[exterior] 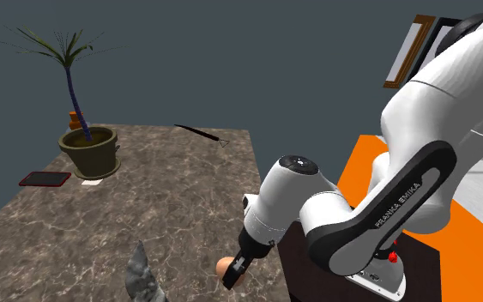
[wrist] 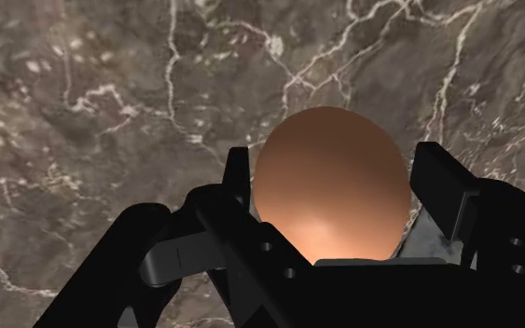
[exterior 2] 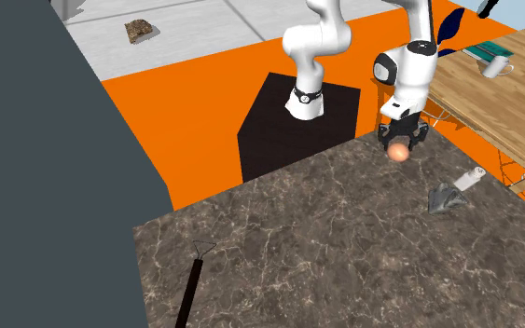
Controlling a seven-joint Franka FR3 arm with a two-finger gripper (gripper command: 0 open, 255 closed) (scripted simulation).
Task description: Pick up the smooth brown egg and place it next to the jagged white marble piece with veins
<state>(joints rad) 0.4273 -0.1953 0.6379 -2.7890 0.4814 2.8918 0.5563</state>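
The gripper (exterior: 235,274) is open around the smooth brown egg (exterior: 225,267), with one black finger on each side. It is right by the edge of the bench (exterior: 171,197) nearest the stand. The jagged grey stone piece with veins (exterior: 142,279) lies near the gripper with bare bench between them, while the potted plant (exterior: 87,150), the flat red thing (exterior: 45,179) and the thin black stick (exterior: 201,131) sit far off.

Brown egg (wrist: 333,182), white-veined brown table (wrist: 83,112)
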